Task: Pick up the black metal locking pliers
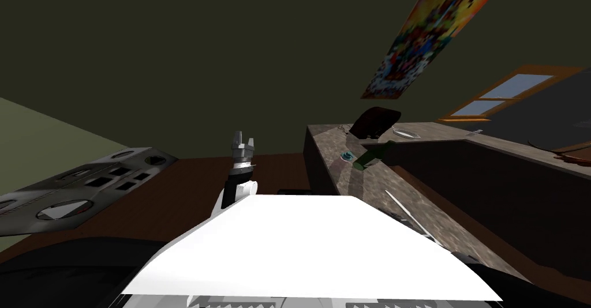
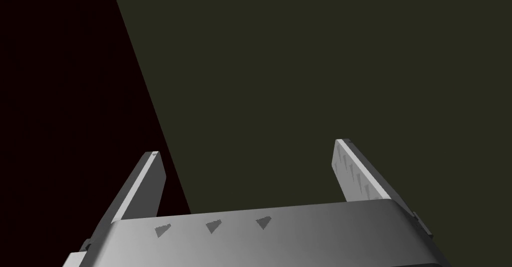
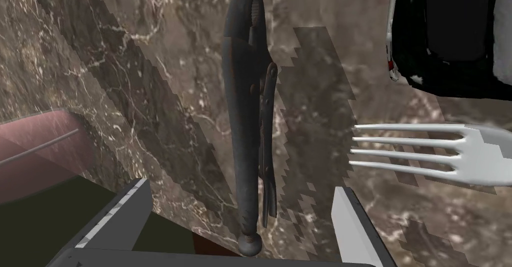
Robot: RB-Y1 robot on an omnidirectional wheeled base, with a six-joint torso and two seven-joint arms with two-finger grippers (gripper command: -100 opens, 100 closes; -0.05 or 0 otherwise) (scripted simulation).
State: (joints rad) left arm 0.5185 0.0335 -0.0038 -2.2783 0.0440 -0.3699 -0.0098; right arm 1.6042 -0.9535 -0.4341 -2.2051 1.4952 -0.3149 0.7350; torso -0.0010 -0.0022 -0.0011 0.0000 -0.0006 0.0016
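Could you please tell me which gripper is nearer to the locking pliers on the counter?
Right. The right gripper hangs open over the locking pliers, its fingers either side of the handle end. The left gripper is raised, open, off the marble counter.

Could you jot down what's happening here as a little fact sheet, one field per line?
target: dark pliers, lying flat on the marbled counter
right pincer: open, one finger on each side of the pliers' handle end, not touching
left pincer: open, empty, held away from the counter
neighbour: white fork, tines pointing at the pliers, apart from them
grasped yet: no
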